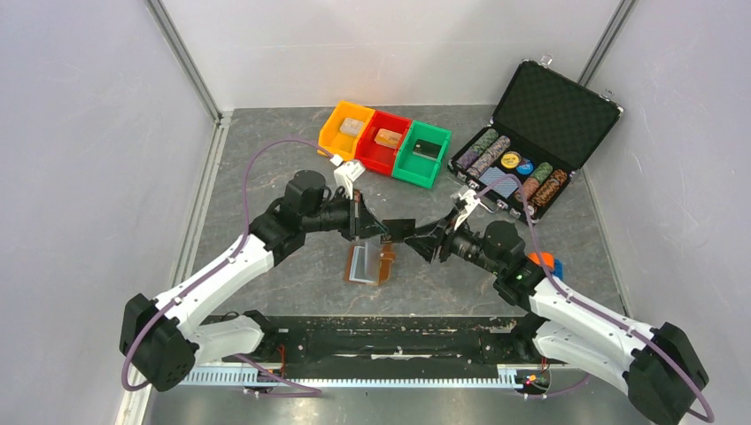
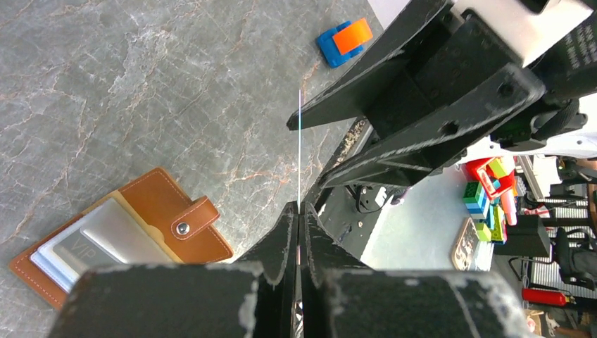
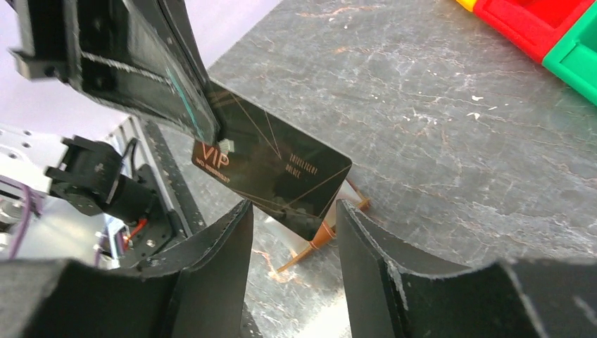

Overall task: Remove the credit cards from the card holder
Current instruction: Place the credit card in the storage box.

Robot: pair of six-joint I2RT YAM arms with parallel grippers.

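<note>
Credit card (image 3: pixel 281 172) seemingly between left fingers (image 3: pixel 151 70)

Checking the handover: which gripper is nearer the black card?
Left. The left gripper is shut on one edge of the black card; the right gripper is open around its opposite end.

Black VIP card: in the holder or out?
Out. The left gripper is shut on the black VIP card, holding it in the air, apart from the open card holder.
</note>
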